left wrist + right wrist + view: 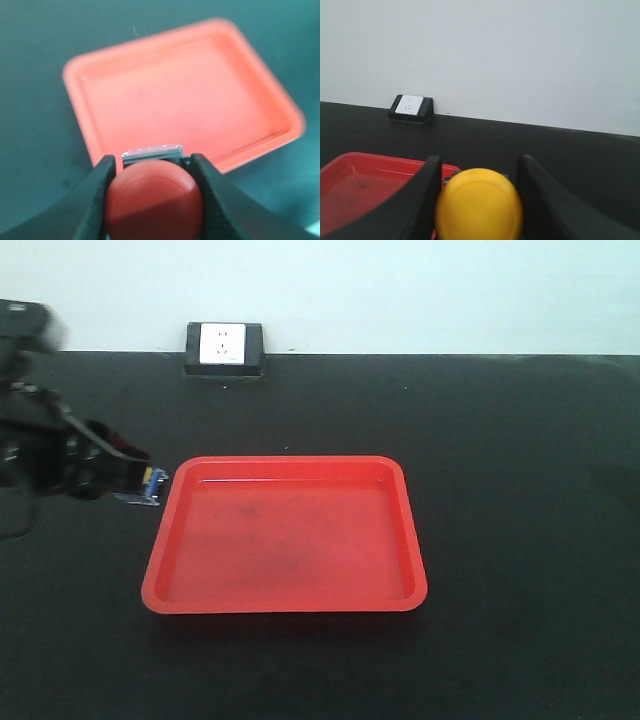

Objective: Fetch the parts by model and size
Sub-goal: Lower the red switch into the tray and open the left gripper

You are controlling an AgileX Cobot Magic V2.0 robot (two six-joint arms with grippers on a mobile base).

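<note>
1. Step in hand, as I read it: the picking is done and this is the carry-to-tray part. Both parts are up in the fingers, and the red tray (285, 601) has nothing in it.
2. The left gripper (152, 162) has its fingers (95, 195) closed snug on either side of the red-capped push-button switch (155, 200), with no visible gap. In the front view that hand sits just outside the tray's far-left corner, and a bit of blue-marked base pokes out toward the rim.
3. The right gripper (479, 160) has the yellow-capped push-button switch (479, 205) between its fingers the same way, pressed against the cap on both sides as far as I can tell. It's out of the front view. From its own camera the tray is down to the left, so it looks further off.
4. Next move, my guess: the left arm goes over the rim, comes down onto the tray floor, and spreads its fingers. The right arm has to swing left first. With two arms heading for one tray, I'd go one at a time.
5. How the parts look: each has a smooth, round, domed mushroom cap, one red and one yellow. The red one shows a grey, metal-looking edge of its block behind the cap.
6. The black worktop (520, 440) holds only the tray, with a wall socket (222, 345) at the back.
</note>
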